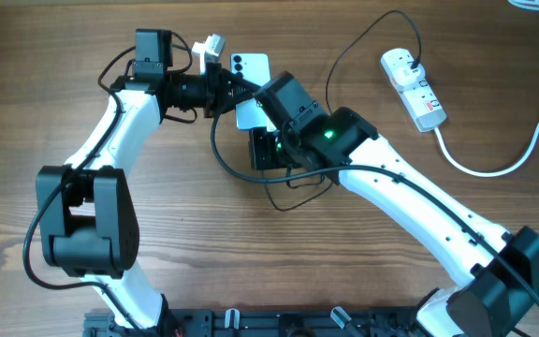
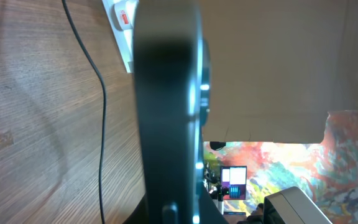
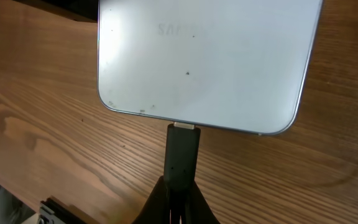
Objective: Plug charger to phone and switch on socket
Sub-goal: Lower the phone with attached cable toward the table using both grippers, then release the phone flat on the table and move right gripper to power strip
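Phone upper centre, pale back up, long axis running up-down the frame, port edge facing down. Left gripper is clamped on its left side. Right gripper pinches the charger, plug tip meeting that edge. Socket sits well apart, upper right, with open table below.

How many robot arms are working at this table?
2. The left arm comes in from the picture's left and grips the phone. The right arm comes from the right, the right gripper pinching the charger at the phone's edge. None seem hidden.
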